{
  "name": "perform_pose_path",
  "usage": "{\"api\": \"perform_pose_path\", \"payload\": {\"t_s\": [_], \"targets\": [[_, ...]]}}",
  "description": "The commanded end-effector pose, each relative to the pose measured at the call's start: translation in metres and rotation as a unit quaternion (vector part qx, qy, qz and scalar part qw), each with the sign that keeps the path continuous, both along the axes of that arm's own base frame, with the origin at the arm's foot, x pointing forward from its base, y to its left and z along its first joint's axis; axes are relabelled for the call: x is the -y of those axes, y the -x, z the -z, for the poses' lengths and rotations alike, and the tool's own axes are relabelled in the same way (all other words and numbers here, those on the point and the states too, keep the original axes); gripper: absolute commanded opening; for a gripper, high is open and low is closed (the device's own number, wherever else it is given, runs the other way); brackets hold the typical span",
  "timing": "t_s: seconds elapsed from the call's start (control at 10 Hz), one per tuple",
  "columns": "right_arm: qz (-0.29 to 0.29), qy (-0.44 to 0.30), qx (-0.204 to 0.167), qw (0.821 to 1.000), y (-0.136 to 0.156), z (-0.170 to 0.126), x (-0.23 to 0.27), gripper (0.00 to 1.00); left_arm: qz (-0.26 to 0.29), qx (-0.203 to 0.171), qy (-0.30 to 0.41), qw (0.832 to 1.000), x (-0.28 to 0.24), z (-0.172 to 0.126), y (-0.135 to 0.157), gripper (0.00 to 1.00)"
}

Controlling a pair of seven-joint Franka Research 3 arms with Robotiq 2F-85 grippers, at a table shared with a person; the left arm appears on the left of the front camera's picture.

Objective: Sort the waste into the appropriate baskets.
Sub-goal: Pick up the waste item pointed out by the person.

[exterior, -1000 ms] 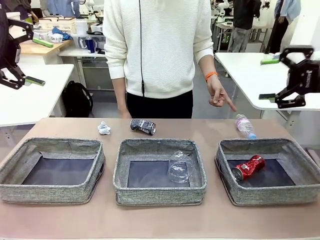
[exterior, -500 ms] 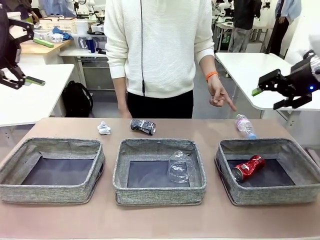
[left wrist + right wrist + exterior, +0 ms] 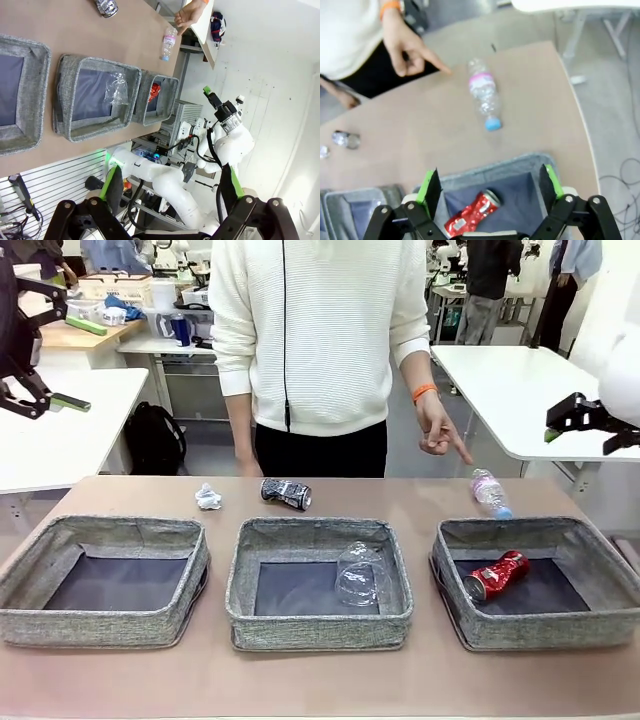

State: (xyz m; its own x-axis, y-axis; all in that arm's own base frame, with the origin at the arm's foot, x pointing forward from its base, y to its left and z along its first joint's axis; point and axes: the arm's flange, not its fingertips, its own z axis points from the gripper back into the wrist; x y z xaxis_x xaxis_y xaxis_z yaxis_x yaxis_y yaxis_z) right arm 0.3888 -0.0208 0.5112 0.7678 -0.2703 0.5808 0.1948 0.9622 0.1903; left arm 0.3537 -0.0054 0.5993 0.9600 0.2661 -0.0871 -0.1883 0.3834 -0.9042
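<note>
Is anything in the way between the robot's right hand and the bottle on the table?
Nothing visible is. The open right hand hangs above the right basket, and the bottle lies on bare table beyond it. The person's finger points beside the bottle, not over it.

Crushed red can point(image 3: 497, 574) in right basket point(image 3: 540, 628)

cup point(image 3: 361, 575) in middle basket point(image 3: 320, 626), can point(image 3: 497, 574) in right basket point(image 3: 545, 630), bottle point(image 3: 490, 492) behind right basket

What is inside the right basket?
A crushed red can lies on the dark bottom of the right basket. Its near wall hides a strip of that bottom.
</note>
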Motion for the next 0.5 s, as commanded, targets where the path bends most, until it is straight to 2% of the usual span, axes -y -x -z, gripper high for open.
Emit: {"api": "perform_pose_path", "payload": {"t_s": [0.0, 0.1, 0.2, 0.4], "targets": [[0.034, 0.037, -0.058, 0.997, -0.012, 0.005, -0.005, 1.00, 0.006, 0.000, -0.003, 1.000, -0.002, 0.000, 0.001, 1.00], [-0.026, 0.042, -0.114, 0.992, -0.046, 0.015, -0.006, 1.00, 0.006, 0.000, -0.003, 1.000, -0.002, 0.000, 0.001, 1.00], [-0.084, 0.029, -0.153, 0.984, -0.078, 0.022, -0.003, 1.00, 0.006, 0.000, -0.003, 1.000, -0.002, 0.000, 0.001, 1.00], [-0.154, 0.058, -0.207, 0.964, -0.132, 0.042, 0.007, 1.00, 0.006, 0.000, -0.003, 1.000, -0.002, 0.000, 0.001, 1.00]]}}
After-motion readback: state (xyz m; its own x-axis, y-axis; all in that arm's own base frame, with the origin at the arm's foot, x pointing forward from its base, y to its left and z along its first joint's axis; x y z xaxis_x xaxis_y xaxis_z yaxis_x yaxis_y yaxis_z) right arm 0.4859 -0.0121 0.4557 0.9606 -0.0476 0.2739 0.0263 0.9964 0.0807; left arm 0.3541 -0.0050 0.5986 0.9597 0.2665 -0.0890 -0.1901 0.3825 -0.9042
